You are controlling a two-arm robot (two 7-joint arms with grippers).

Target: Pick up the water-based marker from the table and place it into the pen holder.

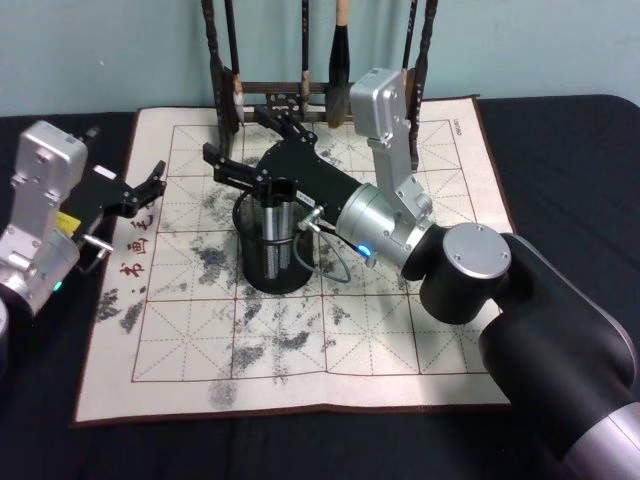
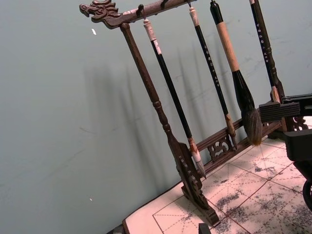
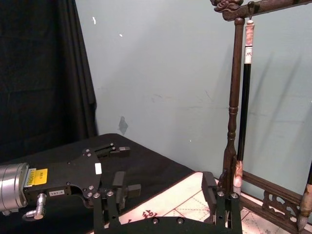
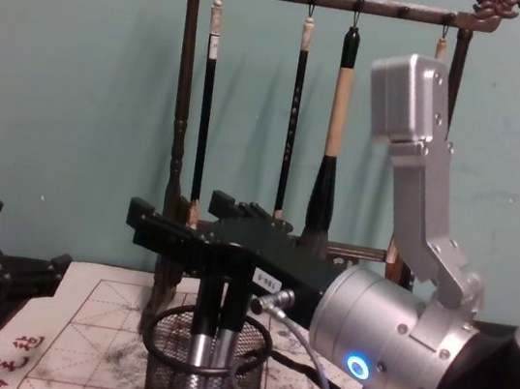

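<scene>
Hanging directly above the black mesh pen holder point(image 1: 271, 248), the right gripper point(image 4: 218, 247) is open and empty, the water-based marker point(image 4: 216, 340) standing upright, its lower end already inside the rim. The left gripper point(image 1: 150, 187) waits released beside the mat's left edge.

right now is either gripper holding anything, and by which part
The right gripper is open over the pen holder, holding nothing. The left gripper is open, holding nothing.
</scene>
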